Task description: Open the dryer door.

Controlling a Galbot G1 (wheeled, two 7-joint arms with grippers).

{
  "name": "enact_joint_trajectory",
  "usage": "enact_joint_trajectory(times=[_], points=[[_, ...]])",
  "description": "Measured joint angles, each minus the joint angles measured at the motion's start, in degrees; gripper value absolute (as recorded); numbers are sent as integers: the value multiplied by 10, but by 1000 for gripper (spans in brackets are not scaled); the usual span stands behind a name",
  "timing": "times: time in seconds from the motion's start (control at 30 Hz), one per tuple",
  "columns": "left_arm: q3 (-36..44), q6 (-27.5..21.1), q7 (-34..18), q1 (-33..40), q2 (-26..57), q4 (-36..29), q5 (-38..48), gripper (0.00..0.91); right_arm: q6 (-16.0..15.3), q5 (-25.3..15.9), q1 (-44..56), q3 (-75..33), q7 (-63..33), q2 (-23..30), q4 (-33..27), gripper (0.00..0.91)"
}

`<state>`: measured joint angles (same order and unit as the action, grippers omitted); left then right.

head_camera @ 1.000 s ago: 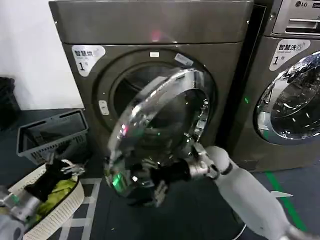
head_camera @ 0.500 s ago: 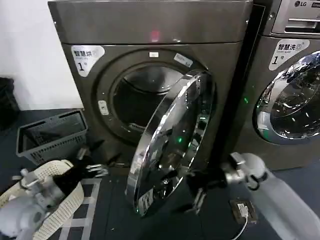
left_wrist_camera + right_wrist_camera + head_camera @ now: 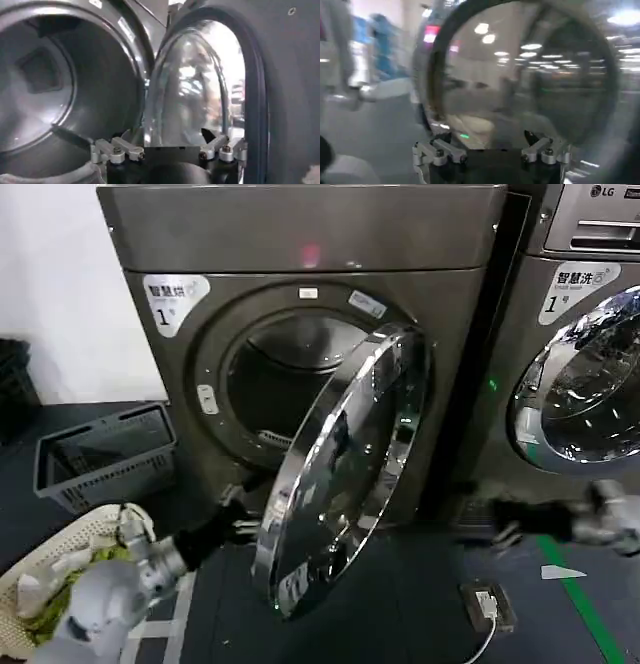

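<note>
Both grippers, left [image 3: 237, 511] and right [image 3: 487, 515], flank the swung-out dryer door [image 3: 340, 474], jaws spread, empty.

Even indoor light; ceiling lamps glare off the dryer door [image 3: 340, 474] (right wrist view heavily motion-blurred).

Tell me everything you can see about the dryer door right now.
The dryer door is a large round door with a shiny chrome ring around clear glass. It stands swung well open, hinged at the right of the dryer, baring the drum. The left gripper hovers near its lower left edge; nothing grips it.
</note>
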<state>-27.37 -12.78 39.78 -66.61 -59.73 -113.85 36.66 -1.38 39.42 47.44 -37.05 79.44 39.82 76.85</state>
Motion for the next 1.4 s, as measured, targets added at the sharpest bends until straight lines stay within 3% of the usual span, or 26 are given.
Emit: enact_joint_trajectory(times=[0.17,0.5,0.57,0.77,0.87,1.13,1.4], points=[[52,9,2,15,5,2,-6,907,13,-29,30,-123,-68,3,-24,907],[170,26,-34,68,-5,28,-26,907,-22,-56,137,-364,-348,25,33,907],[195,34,-43,83,-9,32,-22,907,-15,-80,162,-395,-427,26,56,907],[281,46,-70,140,-22,47,16,907,-59,-156,203,-463,-594,36,105,907],[321,46,-88,170,-27,53,24,907,-86,-166,216,-497,-630,45,121,907],[422,53,-160,245,-53,86,-32,907,-107,-198,266,-584,-698,94,162,907],[489,59,-186,305,-110,137,-48,907,-129,-177,298,-659,-730,144,186,907]])
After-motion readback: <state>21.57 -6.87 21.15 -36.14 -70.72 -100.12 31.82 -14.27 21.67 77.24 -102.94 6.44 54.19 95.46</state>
